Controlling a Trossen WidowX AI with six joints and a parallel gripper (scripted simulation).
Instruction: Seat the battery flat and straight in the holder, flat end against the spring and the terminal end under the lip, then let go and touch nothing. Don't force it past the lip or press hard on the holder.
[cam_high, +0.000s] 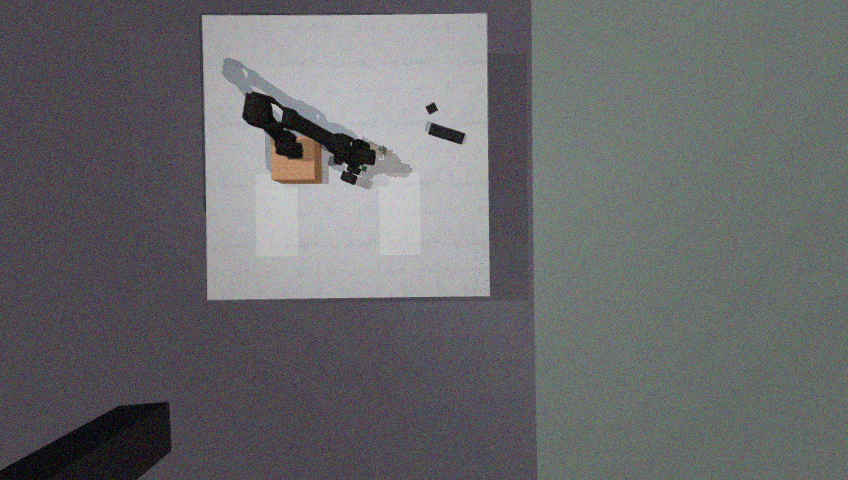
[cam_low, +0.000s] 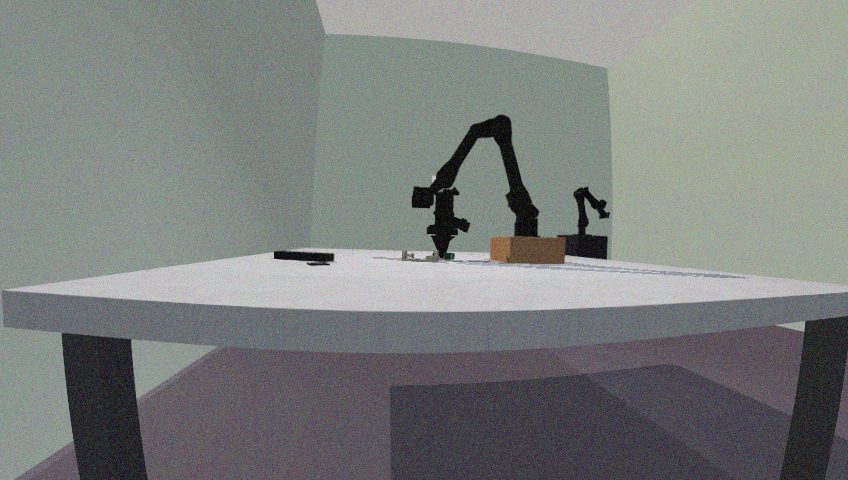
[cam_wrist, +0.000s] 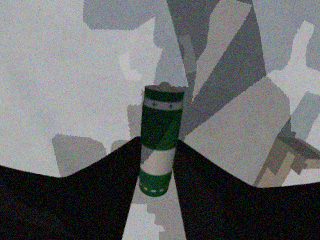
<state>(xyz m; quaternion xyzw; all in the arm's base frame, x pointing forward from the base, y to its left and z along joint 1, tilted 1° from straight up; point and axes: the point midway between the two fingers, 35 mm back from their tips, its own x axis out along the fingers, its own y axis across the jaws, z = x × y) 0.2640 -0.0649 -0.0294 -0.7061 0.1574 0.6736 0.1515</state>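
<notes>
The green battery (cam_high: 363, 169) (cam_low: 449, 256) (cam_wrist: 162, 127) with a pale band is on its side at table level. In the wrist view its terminal nub points up the picture and its other end lies lower, between the fingers. My gripper (cam_low: 442, 254) (cam_wrist: 158, 144) points down and is shut on the battery, one finger on each side. The pale holder (cam_high: 381, 148) (cam_low: 421, 259) stands on the table, separate from the battery; only part of it (cam_wrist: 274, 163) shows at the right edge of the wrist view. Its spring and lip cannot be made out.
A long black block (cam_high: 446, 133) (cam_low: 303, 256) and a small dark square (cam_high: 431, 108) (cam_low: 318, 263) lie on the white table (cam_high: 345, 273) (cam_low: 357, 291), beyond the holder. The arm's base stands on a wooden block (cam_high: 292, 170) (cam_low: 529, 250).
</notes>
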